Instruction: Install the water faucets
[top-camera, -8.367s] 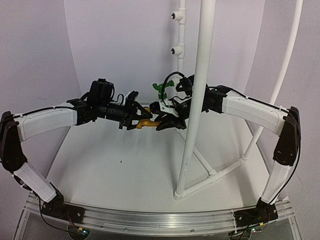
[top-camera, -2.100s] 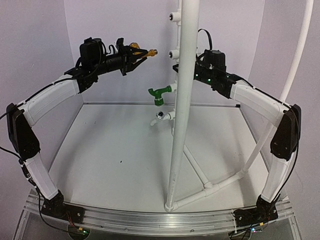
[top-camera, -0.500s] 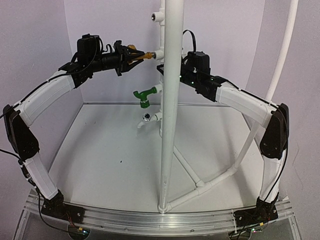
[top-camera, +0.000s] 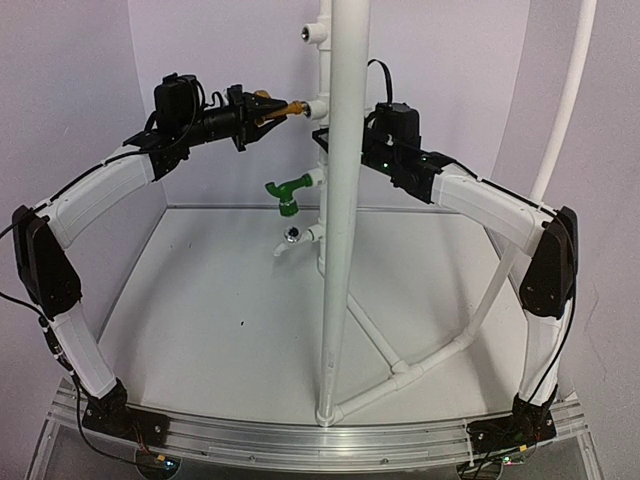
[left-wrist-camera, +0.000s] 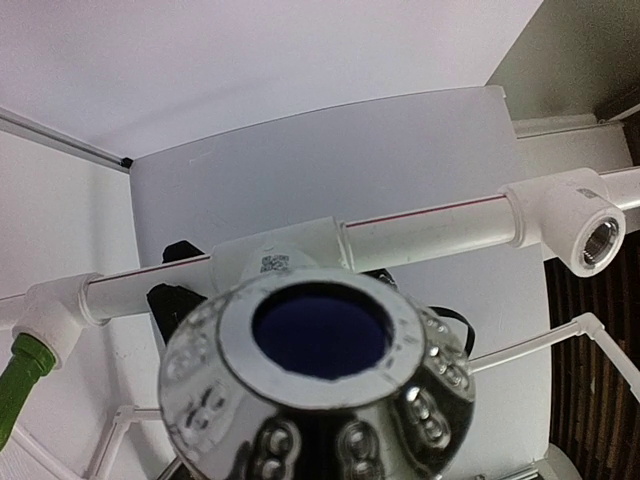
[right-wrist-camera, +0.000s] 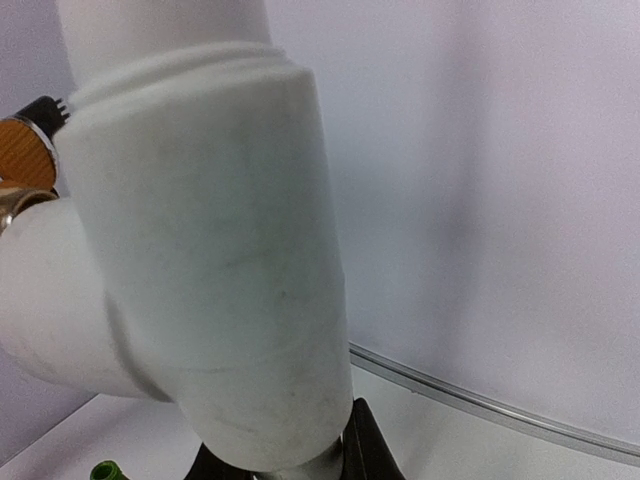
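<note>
High on the far pipe (left-wrist-camera: 430, 225), holding the brass faucet (top-camera: 285, 106) clamped tight in the left pincer (top-camera: 262, 108), threaded end at the tee (top-camera: 317, 107) mouth. Bracing that pipe in the closed right pincer (right-wrist-camera: 290, 462). Keep it square, turn gently, never force the thread. Leave the fitted green faucet (top-camera: 284, 190) below alone.

The white table (top-camera: 200, 290) bears 1 white pipe frame (top-camera: 334, 300), its foot standing near the middle, base pipes running right and far. 1 dark speck (top-camera: 243, 323) lies left of it.

White pipe frame (top-camera: 335, 250) with tee fittings (top-camera: 312, 32) on a white table (top-camera: 200, 300)
</note>
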